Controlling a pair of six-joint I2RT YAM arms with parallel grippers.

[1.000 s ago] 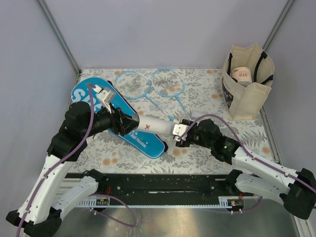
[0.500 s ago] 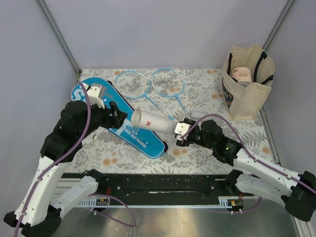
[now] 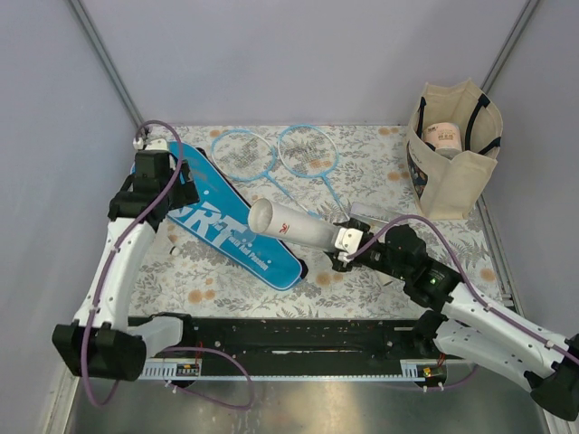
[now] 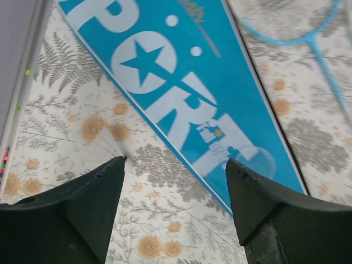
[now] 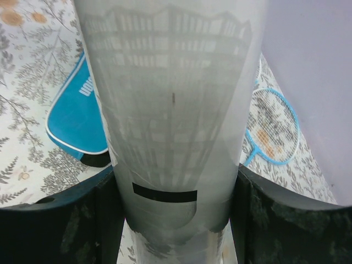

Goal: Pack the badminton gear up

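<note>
White tube (image 3: 288, 225) sits inside right tool's (image 3: 346, 241) grip.

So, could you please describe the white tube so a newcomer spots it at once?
Above the floral table, look beside the narrow end of the blue cover. The white tube juts from the jaws of the right gripper, the only item held.

Robotics lab test booth, by the look: plain grey panel walls (image 3: 298, 54) w/ metal corner struts (image 3: 109, 65), floral cloth (image 3: 380, 172) over the bench, black mounting rail (image 3: 298, 336) at front, cabled left arm (image 3: 113, 271) & right arm (image 3: 488, 316) bolted there.
</note>
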